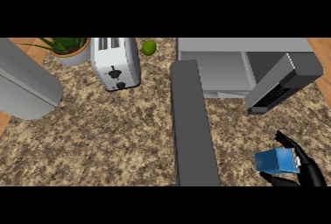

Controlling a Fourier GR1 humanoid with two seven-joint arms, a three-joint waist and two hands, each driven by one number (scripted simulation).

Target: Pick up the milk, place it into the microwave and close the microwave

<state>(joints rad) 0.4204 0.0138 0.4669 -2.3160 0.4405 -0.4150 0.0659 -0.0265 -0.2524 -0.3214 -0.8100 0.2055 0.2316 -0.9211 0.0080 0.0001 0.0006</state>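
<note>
Speckled brown granite counter (110, 131) fills most of the view. Far left: big grey upright object standing on the counter. Next to it a potted plant (68, 48) at the back, then a silver toaster (115, 63) just beside the pot, lever side facing forward. Green lime-like fruit (149, 47) right of the toaster, apart from it. Centre: microwave door (192, 127) swung wide open, sticking out toward the front edge. Microwave (242, 65) behind it at the back right, cavity exposed, nothing visible inside. Lower right: right hand (304, 168) curled around the blue milk carton (276, 160), fingers wrapping top and bottom. Milk sits in front of the microwave, right of the door, well outside the cavity.
</note>
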